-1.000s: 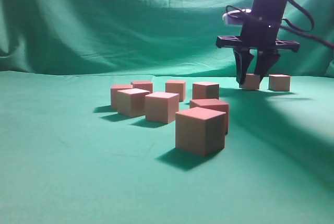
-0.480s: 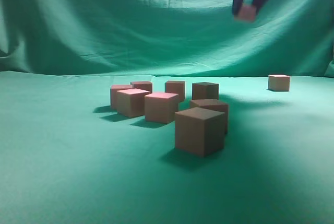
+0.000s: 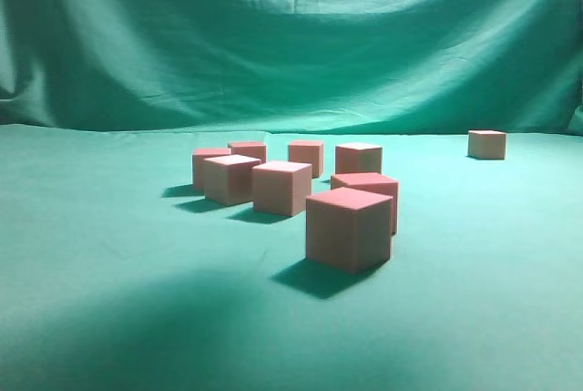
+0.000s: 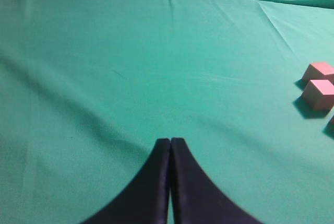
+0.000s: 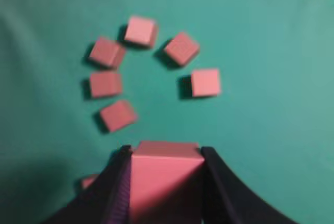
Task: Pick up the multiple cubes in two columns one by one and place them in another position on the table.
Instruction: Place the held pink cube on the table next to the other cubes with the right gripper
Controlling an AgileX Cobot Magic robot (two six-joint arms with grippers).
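Carrying one pink cube (image 5: 166, 179) clamped between its jaws, the right gripper (image 5: 166, 182) hangs high above the cluster of cubes (image 5: 147, 75) mid-table (image 3: 109, 272); a level descent onto bare cloth should precede release. The left gripper (image 4: 170, 153) idles, pressed shut and empty.

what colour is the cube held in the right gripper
Pinkish-red, plain and unmarked; the cube between the right gripper fingers shows best in the right wrist view.

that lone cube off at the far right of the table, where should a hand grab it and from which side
Come straight down from above and close on two opposite vertical faces of the lone cube. It sits flat and upright on the table with open cloth all around it, and its smooth parallel sides suit flat fingers. The right hand already holds a cube this way.
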